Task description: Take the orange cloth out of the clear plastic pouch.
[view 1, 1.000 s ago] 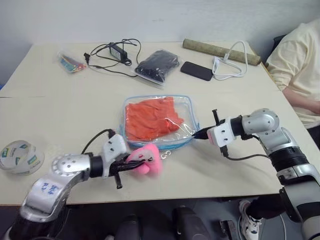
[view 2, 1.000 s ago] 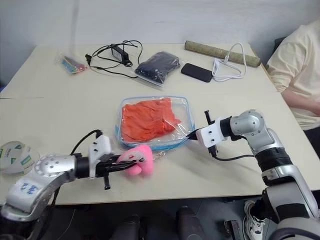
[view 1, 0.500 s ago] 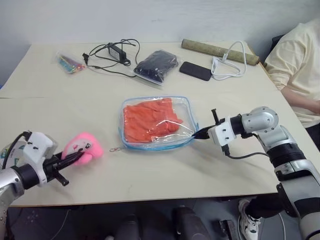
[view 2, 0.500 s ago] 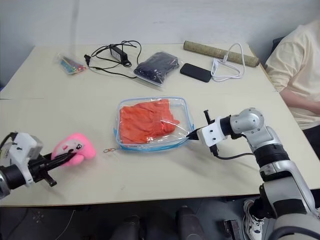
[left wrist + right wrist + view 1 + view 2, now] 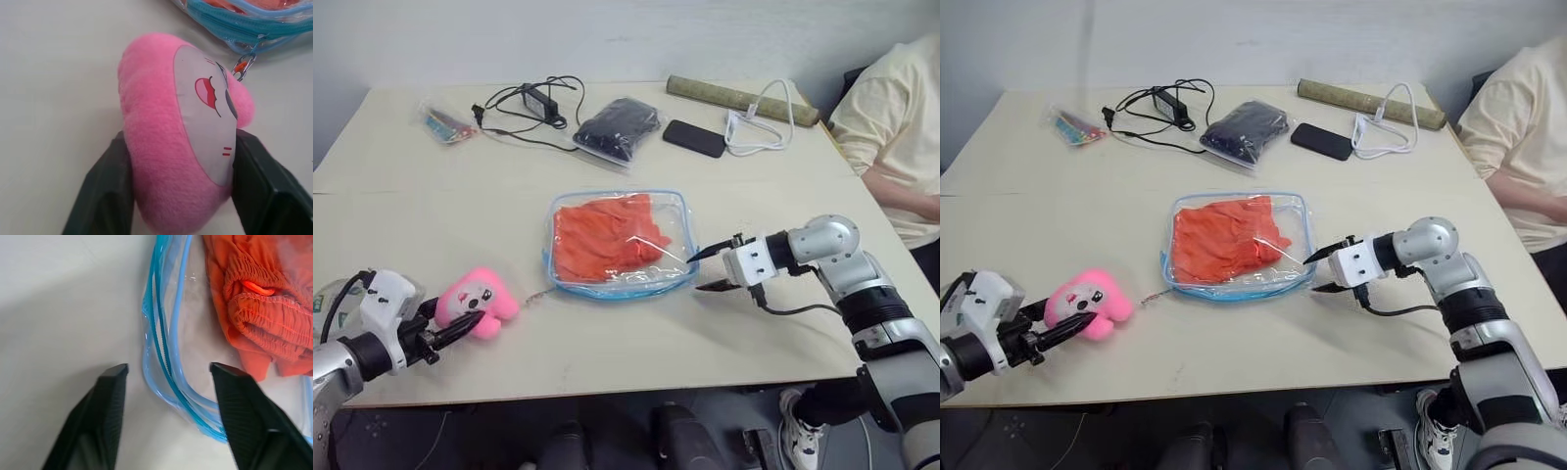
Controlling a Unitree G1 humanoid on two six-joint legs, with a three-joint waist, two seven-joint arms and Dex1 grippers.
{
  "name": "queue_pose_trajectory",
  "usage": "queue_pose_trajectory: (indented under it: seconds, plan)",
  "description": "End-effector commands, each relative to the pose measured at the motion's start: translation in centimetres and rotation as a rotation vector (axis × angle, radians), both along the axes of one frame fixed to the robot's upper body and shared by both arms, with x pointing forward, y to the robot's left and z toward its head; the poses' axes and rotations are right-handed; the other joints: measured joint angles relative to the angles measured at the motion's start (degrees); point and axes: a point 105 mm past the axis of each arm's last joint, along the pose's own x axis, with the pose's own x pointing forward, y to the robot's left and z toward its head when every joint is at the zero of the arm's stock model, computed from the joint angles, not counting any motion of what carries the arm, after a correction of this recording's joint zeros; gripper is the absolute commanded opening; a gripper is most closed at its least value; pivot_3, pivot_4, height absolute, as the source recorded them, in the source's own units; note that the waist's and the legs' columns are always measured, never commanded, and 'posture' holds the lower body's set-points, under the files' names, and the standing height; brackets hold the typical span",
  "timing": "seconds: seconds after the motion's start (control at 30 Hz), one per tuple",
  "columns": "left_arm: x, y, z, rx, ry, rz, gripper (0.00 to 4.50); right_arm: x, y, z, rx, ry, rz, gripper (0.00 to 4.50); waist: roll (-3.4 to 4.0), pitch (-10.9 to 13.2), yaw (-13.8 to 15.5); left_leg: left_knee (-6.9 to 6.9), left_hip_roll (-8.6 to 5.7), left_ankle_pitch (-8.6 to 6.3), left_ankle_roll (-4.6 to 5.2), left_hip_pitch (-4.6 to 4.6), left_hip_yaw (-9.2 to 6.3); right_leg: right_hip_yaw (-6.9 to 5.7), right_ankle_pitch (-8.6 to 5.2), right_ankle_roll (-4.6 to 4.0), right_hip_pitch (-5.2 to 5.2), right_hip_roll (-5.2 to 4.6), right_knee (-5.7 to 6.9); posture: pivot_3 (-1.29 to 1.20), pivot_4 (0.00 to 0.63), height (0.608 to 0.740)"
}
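Observation:
The clear plastic pouch point(image 5: 677, 211) lies flat mid-table, and the orange cloth point(image 5: 607, 235) is inside it. My right gripper point(image 5: 695, 272) is at the pouch's right corner. It is open, and the blue-trimmed edge point(image 5: 161, 347) lies between its fingers without being pinched. The cloth point(image 5: 264, 308) shows wrinkled behind that edge. At the near left, a pink plush toy point(image 5: 477, 302) rests on the table. My left gripper point(image 5: 181, 142) is open, with one finger standing at each side of the toy point(image 5: 161, 147).
At the back of the table are a small bag of colourful items point(image 5: 445, 122), a black charger with its cable point(image 5: 533, 98), a bag of black stuff point(image 5: 622, 125), a phone point(image 5: 695, 138), a white cable point(image 5: 759, 122) and a long roll point(image 5: 744, 98). A person point(image 5: 891, 127) sits at the right. A tape roll point(image 5: 321, 299) is at the left edge.
My left arm swung left, taking the pink plush toy from the pouch's front edge to the near left of the table. Both grippers have opened, and the right one let go of the pouch corner.

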Motion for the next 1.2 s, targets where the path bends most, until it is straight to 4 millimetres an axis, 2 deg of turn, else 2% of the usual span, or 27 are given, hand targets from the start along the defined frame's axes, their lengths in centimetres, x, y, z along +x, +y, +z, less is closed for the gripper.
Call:
queue_pose_trajectory:
  seconds: [0.03, 0.07, 0.1, 0.17, 0.23, 0.33, 0.43, 0.57, 0.67, 0.77, 0.9, 1.1, 1.2]
  plan:
    - [-0.9, 0.1, 1.3, 0.055, -0.035, -0.013, 3.95, -0.2, -1.2, 1.8, 0.076, -0.001, -0.075, 4.01, 0.0, 0.0, 0.0, -0.04, 0.0, 0.0, 0.0, -0.01, 0.0, -0.01, 0.0, 0.0, 0.0, -0.01, -0.06, 0.0, 0.15, 0.74]
    - [-1.0, 0.2, 2.0, 0.079, -0.043, -0.031, 4.25, -0.4, -1.4, 2.2, 0.097, 0.033, -0.092, 4.34, 0.0, 0.0, 0.1, -0.05, -0.01, 0.0, 0.0, -0.01, 0.0, -0.01, 0.0, 0.0, 0.0, -0.02, -0.08, 0.0, 0.15, 0.74]
    - [-1.2, 0.0, 2.8, 0.07, -0.051, -0.06, 4.47, -0.7, -1.6, 2.4, 0.114, 0.065, -0.102, 4.35, 0.0, 0.0, 0.1, -0.06, -0.02, 0.0, 0.0, -0.02, 0.0, -0.01, 0.0, 0.0, 0.0, -0.02, -0.07, 0.0, 0.15, 0.74]
    - [-1.9, -1.0, 4.8, 0.007, -0.064, -0.149, 4.47, -1.4, -2.1, 2.8, 0.141, 0.144, -0.124, 4.35, 0.0, 0.0, 0.2, -0.05, -0.01, 0.01, 0.0, -0.01, -0.02, -0.03, 0.0, 0.0, 0.0, -0.01, -0.04, 0.0, 0.15, 0.74]
    - [-2.5, -1.8, 6.0, -0.013, -0.068, -0.217, 4.47, -1.9, -2.4, 3.0, 0.156, 0.192, -0.139, 4.35, 0.0, 0.0, 0.2, -0.05, -0.01, 0.0, 0.02, 0.02, -0.05, -0.06, 0.0, -0.01, 0.02, -0.01, 0.0, 0.0, 0.15, 0.74]
    - [-3.0, -3.7, 7.8, 0.105, -0.073, -0.362, 4.47, -3.1, -3.0, 3.4, 0.206, 0.322, -0.187, 4.35, 0.01, 0.0, 0.5, -0.08, -0.05, -0.04, 0.08, -0.01, -0.07, -0.07, 0.0, -0.01, 0.03, -0.04, -0.07, 0.0, 0.15, 0.74]
    - [-1.9, -6.7, 9.1, 0.188, -0.135, -0.496, 4.47, -4.2, -2.7, 4.0, 0.273, 0.449, -0.218, 4.35, 0.06, 0.0, 0.9, -0.1, -0.1, -0.04, 0.09, -0.04, -0.13, -0.11, 0.0, -0.01, 0.04, -0.08, -0.15, 0.0, 0.15, 0.74]
    - [0.4, -10.5, 8.2, 0.312, -0.212, -0.631, 4.47, -5.6, -1.3, 4.8, 0.351, 0.557, -0.213, 4.35, 0.15, 0.0, 1.4, -0.1, -0.15, -0.07, 0.19, 0.02, -0.11, -0.05, 0.01, 0.0, 0.07, -0.06, -0.11, 0.0, 0.15, 0.74]
    - [2.8, -11.9, 6.4, 0.432, -0.254, -0.665, 4.47, -6.8, -0.4, 5.0, 0.356, 0.586, -0.191, 4.35, 0.15, 0.0, 1.7, -0.12, -0.09, -0.07, 0.17, -0.06, -0.04, 0.02, 0.01, 0.01, -0.04, 0.1, -0.13, 0.0, 0.15, 0.74]
    - [4.9, -12.7, 4.1, 0.575, -0.283, -0.698, 4.47, -7.1, -0.2, 4.4, 0.335, 0.573, -0.206, 4.35, 0.14, 0.0, 1.8, -0.12, -0.09, 0.0, 0.03, -0.07, 0.03, 0.05, 0.02, 0.02, -0.06, 0.35, -0.18, 0.0, 0.15, 0.74]
    - [7.2, -13.4, 3.4, 0.604, -0.372, -0.631, 4.47, -7.1, 0.0, 4.2, 0.345, 0.572, -0.222, 4.35, 0.12, 0.1, 1.8, -0.12, -0.05, -0.05, 0.13, -0.08, 0.27, 0.12, 0.06, 0.09, -0.14, 0.55, -0.22, 0.0, 0.15, 0.74]
    - [8.3, -15.0, 2.8, 0.584, -0.412, -0.631, 4.47, -7.5, 0.1, 4.0, 0.359, 0.572, -0.23, 4.35, 0.12, 0.1, 2.5, -0.05, 0.01, -0.07, 0.16, -0.1, 0.24, 0.11, 0.07, 0.1, -0.16, 0.43, -0.18, 0.0, 0.15, 0.74]
    - [8.5, -15.2, 2.2, 0.61, -0.406, -0.646, 4.47, -7.6, 0.1, 4.0, 0.362, 0.569, -0.233, 4.35, 0.12, 0.1, 2.9, -0.04, 0.04, -0.06, 0.15, -0.09, 0.24, 0.11, 0.07, 0.1, -0.17, 0.44, -0.15, 0.0, 0.15, 0.74]
